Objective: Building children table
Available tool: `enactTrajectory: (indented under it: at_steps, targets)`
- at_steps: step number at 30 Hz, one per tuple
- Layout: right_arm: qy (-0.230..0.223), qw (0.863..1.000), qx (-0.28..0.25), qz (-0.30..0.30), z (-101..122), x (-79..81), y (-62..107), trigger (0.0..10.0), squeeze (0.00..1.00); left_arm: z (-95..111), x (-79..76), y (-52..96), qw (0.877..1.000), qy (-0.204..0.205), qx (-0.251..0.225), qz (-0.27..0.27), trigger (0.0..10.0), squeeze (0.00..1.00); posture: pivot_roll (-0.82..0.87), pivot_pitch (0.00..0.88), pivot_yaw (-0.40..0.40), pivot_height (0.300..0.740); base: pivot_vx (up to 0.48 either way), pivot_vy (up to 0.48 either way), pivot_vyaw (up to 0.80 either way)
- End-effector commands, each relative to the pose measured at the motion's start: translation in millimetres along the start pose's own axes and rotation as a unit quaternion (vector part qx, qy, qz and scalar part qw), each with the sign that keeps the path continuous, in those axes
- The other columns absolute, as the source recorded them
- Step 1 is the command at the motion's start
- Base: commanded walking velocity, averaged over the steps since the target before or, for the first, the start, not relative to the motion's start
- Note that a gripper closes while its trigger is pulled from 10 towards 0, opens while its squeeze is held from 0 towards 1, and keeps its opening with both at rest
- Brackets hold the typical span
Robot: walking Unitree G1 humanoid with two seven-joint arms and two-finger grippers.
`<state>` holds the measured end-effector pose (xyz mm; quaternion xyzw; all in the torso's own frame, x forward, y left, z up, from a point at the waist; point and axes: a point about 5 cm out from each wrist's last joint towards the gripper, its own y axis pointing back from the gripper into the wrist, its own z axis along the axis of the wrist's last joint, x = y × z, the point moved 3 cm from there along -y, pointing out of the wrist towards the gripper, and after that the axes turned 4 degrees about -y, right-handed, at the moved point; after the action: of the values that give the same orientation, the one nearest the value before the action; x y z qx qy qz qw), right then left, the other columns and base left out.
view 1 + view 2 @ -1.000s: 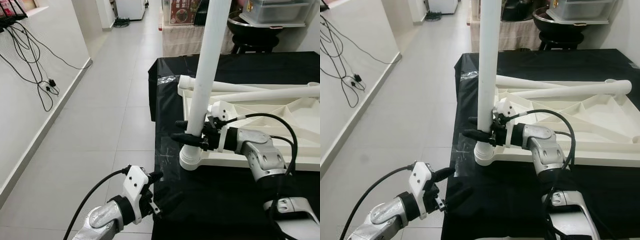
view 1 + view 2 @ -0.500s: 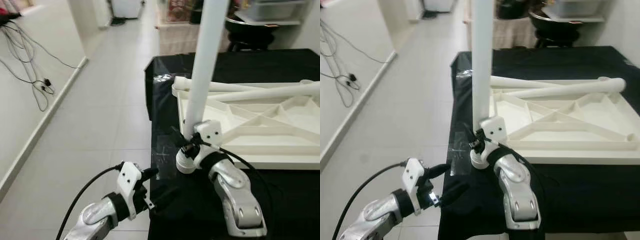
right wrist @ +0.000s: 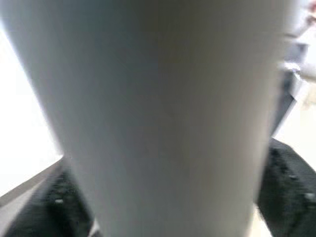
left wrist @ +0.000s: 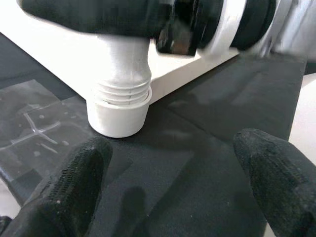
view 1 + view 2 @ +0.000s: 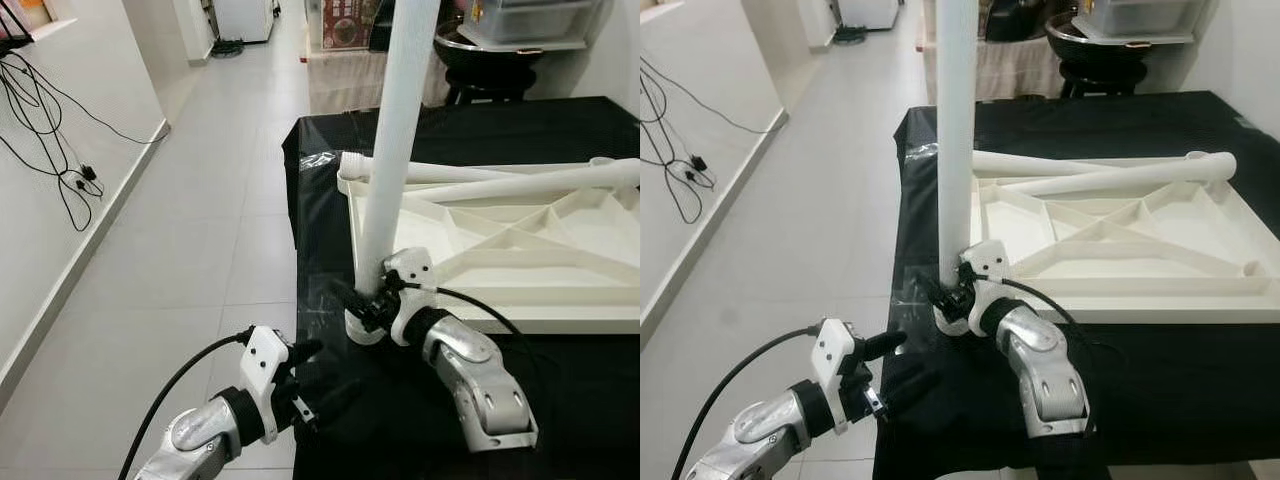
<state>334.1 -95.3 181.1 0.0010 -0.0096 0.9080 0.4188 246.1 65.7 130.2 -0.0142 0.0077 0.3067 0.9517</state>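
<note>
Screwing a leg into the tabletop looks like the step in hand: the tall white plastic table leg (image 5: pixel 392 150) stands upright in the round corner socket (image 5: pixel 364 325) of the upturned white plastic tabletop w/ ribbed underside (image 5: pixel 1120 240), at the corner nearest the robot's left. The right end effector (image 5: pixel 372 303) is clamped on the leg just above the socket, its black fingers on both sides of the tube; in the right wrist view the leg sits between the two fingertips (image 3: pixel 284 192). In the left wrist view the thread rings at the leg's foot are visible above the socket collar (image 4: pixel 119 114), so it's prob not fully seated yet.

Next move, as I judge it: twist the wrist to drive the thread, or regrip and turn again, keeping the leg vertical so it doesn't cross-thread.

The left end effector (image 5: pixel 318 372) hovers low at the edge of the black-covered desk (image 5: pixel 420 420), near the socket but apart from it, fingers spread wide, holding nothing. Two more white legs (image 5: pixel 1090 172) lie across the tabletop's far side, waiting.
</note>
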Motion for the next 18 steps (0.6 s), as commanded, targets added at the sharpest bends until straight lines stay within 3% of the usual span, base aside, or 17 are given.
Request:
enactTrajectory:
  at_steps: [1,2,3,6,12,13,15,16,18]
  targets:
    - [0.009,0.998,-0.008,0.068,9.3,7.6,-3.8,10.0,1.0,-5.7,-0.4,-0.5,1.0,0.003,0.012,-0.001,10.0,0.0,-0.07,0.137,0.031,0.74,0.0,0.0,0.0]
    - [0.03,0.989,0.002,0.144,15.1,11.0,-2.2,10.0,0.1,-5.7,-0.9,-1.2,1.0,0.003,0.012,-0.001,10.0,0.0,-0.07,0.136,0.029,0.74,0.0,0.0,0.0]
    - [0.042,0.979,0.016,0.197,19.3,9.8,-1.3,10.0,0.0,-5.7,-1.3,-1.6,1.0,0.003,0.012,0.0,10.0,0.0,-0.06,0.135,0.026,0.74,0.0,0.0,0.0]
    - [0.05,0.965,0.029,0.255,24.7,6.6,-0.9,10.0,0.0,-5.8,-1.8,-1.8,1.0,0.003,0.012,0.001,10.0,0.0,-0.06,0.132,0.024,0.74,0.0,0.0,0.0]
    - [0.032,0.949,0.038,0.313,36.0,-3.0,-6.8,10.0,0.0,-6.6,-3.2,-0.5,1.0,0.004,0.013,0.001,10.0,0.0,-0.05,0.13,0.023,0.74,0.0,0.0,0.0]
    - [0.027,0.945,0.04,0.324,37.4,-3.5,-6.4,6.7,0.0,-6.8,-3.5,-0.1,1.0,0.004,0.013,0.001,10.0,0.0,-0.05,0.13,0.024,0.74,0.0,0.0,0.0]
    - [0.024,0.942,0.042,0.332,38.2,-3.8,-5.9,6.7,0.0,-6.9,-3.6,0.1,1.0,0.004,0.013,0.001,10.0,0.0,-0.05,0.13,0.024,0.74,0.0,0.0,0.0]
    - [0.023,0.941,0.043,0.336,38.9,-4.7,-5.2,0.0,0.0,-7.0,-3.8,0.1,1.0,0.005,0.013,0.001,10.0,0.0,-0.05,0.129,0.023,0.74,0.0,0.0,0.0]
    - [0.024,0.941,0.043,0.335,39.8,-7.3,-4.1,0.0,0.0,-7.1,-4.3,-0.1,1.0,0.005,0.013,0.0,10.0,0.0,-0.05,0.13,0.024,0.74,0.0,0.0,0.0]
